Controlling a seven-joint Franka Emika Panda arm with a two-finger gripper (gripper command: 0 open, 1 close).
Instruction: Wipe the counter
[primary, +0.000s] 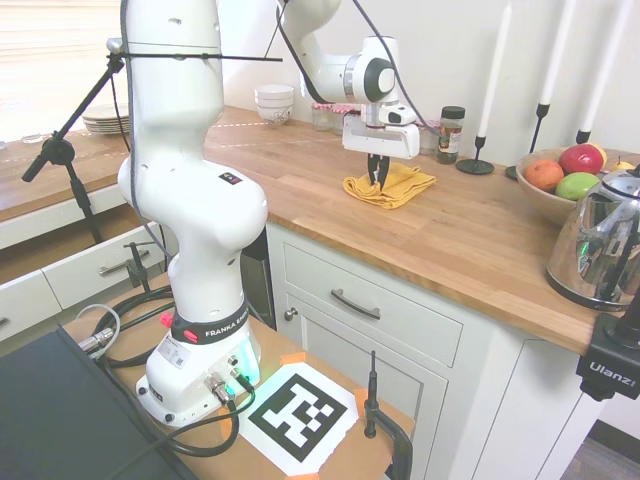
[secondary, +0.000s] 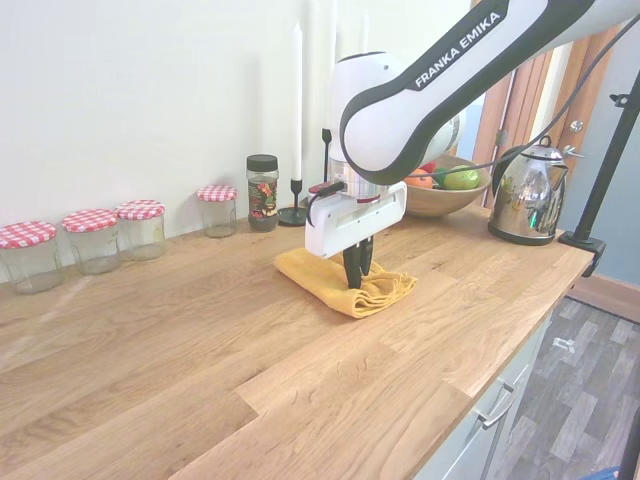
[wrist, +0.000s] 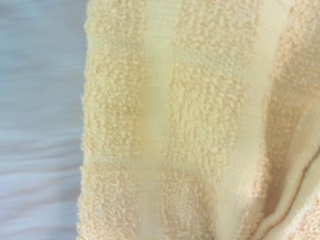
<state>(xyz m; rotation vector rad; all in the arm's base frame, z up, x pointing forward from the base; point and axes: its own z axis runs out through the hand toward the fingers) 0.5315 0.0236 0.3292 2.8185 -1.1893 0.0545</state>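
The counter (primary: 470, 240) (secondary: 200, 340) is a long honey-brown wooden worktop on white cabinets. A folded yellow terry cloth (primary: 400, 190) (secondary: 310, 272) lies on it, some way in from the front edge. My gripper (primary: 378, 178) (secondary: 354, 278) points straight down into the cloth. Its dark fingers stand close together, pinching a fold near the cloth's middle. The wrist view is filled by the yellow cloth (wrist: 200, 125), with a blurred strip of counter (wrist: 40, 100) beside it.
Several red-lidded glass jars (secondary: 95, 240) line the wall. A spice jar (secondary: 262, 192), a candle holder (secondary: 295, 213), a fruit bowl (primary: 560, 185) and a steel kettle (primary: 605, 240) stand nearby. Stacked white bowls (primary: 274, 103) and plates (primary: 105, 120) sit farther along.
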